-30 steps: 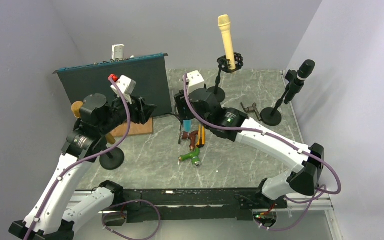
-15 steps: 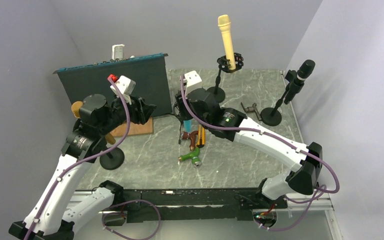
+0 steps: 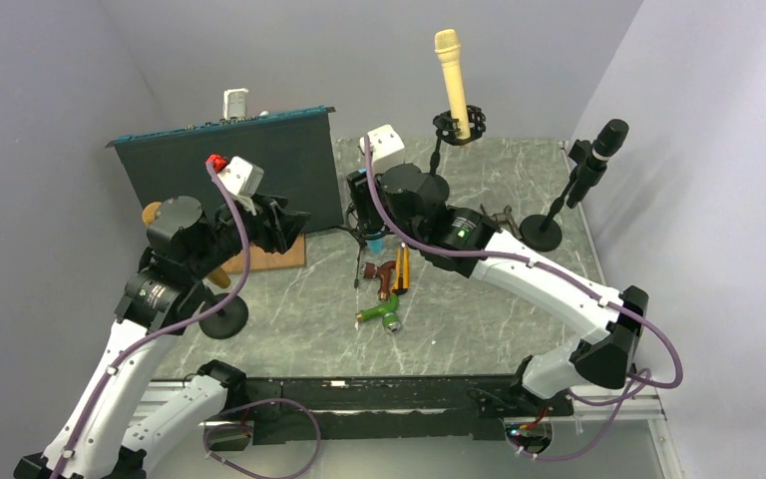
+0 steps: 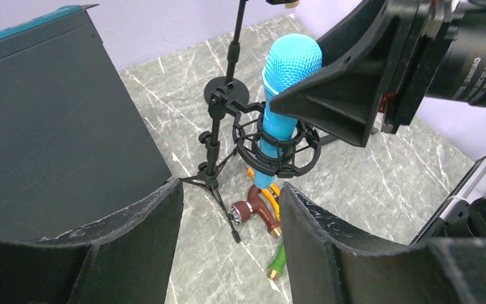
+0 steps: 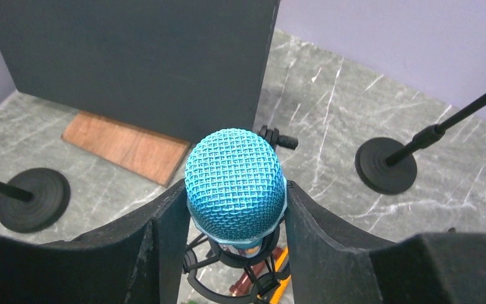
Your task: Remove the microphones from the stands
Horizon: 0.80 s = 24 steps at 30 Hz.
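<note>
- At the middle of the worktop (image 3: 479, 309), the blue microphone (image 5: 235, 183) stands upright in its black shock mount (image 4: 277, 149) on the small tripod stand (image 4: 214, 145); it is not yet out.
- Over the last second the right arm (image 3: 519, 264) has risen a little. Its jaws have narrowed to a pinch on the mesh head, with 1 finger (image 5: 164, 234) against each side.
- That closing looks finished, so I judge the grasp made and the lift out of the mount to be the next move.
- The left arm (image 3: 175, 249) has shifted only slightly. Its jaws stay spread, pointed at the stand from the panel side and touching nothing.
- A risk, as I judge it: the mount may hold the body firmly, so pulling by the head could drag the light tripod up too unless the 2nd arm steadies it.
- Loose hand tools (image 3: 389, 284) lie by the stand's feet.
</note>
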Each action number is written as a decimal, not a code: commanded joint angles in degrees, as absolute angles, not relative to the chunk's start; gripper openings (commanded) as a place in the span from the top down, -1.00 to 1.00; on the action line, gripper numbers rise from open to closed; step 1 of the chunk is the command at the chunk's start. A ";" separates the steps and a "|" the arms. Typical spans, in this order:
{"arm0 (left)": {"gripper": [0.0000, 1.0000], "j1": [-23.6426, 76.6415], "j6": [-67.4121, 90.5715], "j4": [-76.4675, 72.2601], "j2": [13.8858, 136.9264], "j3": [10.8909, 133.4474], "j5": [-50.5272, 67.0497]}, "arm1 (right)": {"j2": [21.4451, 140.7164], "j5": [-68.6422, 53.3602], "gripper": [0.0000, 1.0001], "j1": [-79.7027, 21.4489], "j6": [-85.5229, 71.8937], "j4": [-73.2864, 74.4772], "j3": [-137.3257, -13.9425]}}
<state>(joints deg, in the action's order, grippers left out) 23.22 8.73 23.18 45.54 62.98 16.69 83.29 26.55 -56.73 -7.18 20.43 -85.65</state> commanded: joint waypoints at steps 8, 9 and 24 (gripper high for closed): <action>-0.22 23.38 9.95 20.58 46.08 63.12 19.28 | 81.50 26.70 0.80 -57.18 -2.68 12.46 -92.55; -0.22 23.38 9.96 20.66 46.20 63.24 19.05 | 81.37 26.72 0.84 -57.13 -2.49 12.06 -92.96; -0.20 23.38 10.04 20.95 46.93 63.25 18.89 | 76.19 21.48 1.00 -57.46 -2.79 8.89 -95.39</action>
